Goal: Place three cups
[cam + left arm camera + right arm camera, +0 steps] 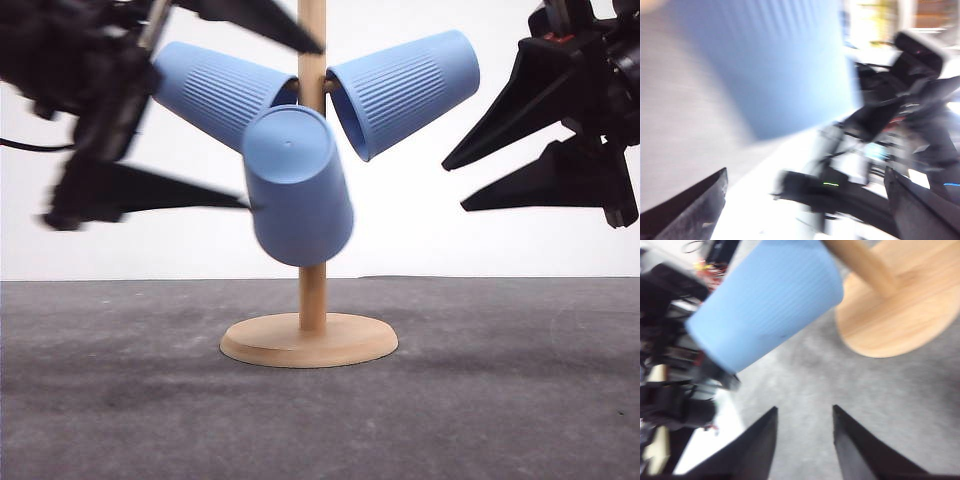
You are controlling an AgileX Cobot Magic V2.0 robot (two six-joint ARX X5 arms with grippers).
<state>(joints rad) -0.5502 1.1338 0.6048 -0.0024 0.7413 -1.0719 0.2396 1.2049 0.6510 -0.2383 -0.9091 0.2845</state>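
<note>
Three light-blue ribbed cups hang mouth-first on a wooden cup tree [312, 300]: a left cup [215, 90], a right cup [405, 90], and a centre cup [295, 185] with its flat base toward the camera. My left gripper [284, 126] is open and motion-blurred, with one finger above and one below the left cup, apart from it. The blurred cup [765, 65] looms ahead of the left gripper [805, 174]. My right gripper [454, 188] is open and holds nothing, to the right of the right cup. A cup [765, 305] hangs ahead of the right gripper [804, 409].
The tree's round wooden base [308, 340] stands on a dark grey mat [120, 400] before a white wall. The base [905, 305] and post [860, 260] lie ahead of the right gripper. The opposite arm [900, 100] shows past the left fingers.
</note>
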